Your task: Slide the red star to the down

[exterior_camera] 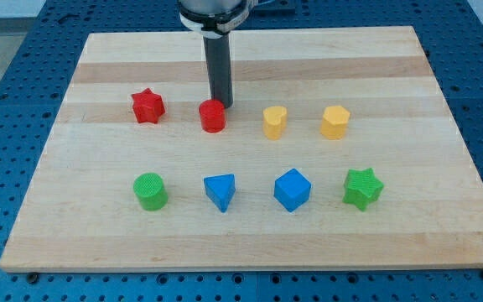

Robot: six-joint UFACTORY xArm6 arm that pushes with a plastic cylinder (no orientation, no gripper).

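Desk (250, 50), pale wood, on blue pegboard (7, 126). Upper row: red cylinder (212, 117), yellow heart (274, 122), yellow hexagonal block (335, 122). Lower row: green cylinder (150, 191), blue triangular block (220, 191), blue cube (292, 190), green star (363, 187).

Straight dark rod (220, 71), silver collar

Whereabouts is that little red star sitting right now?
The red star sits at the left end of the upper row of blocks, just left of the red cylinder. My tip is behind that cylinder, not at the star.
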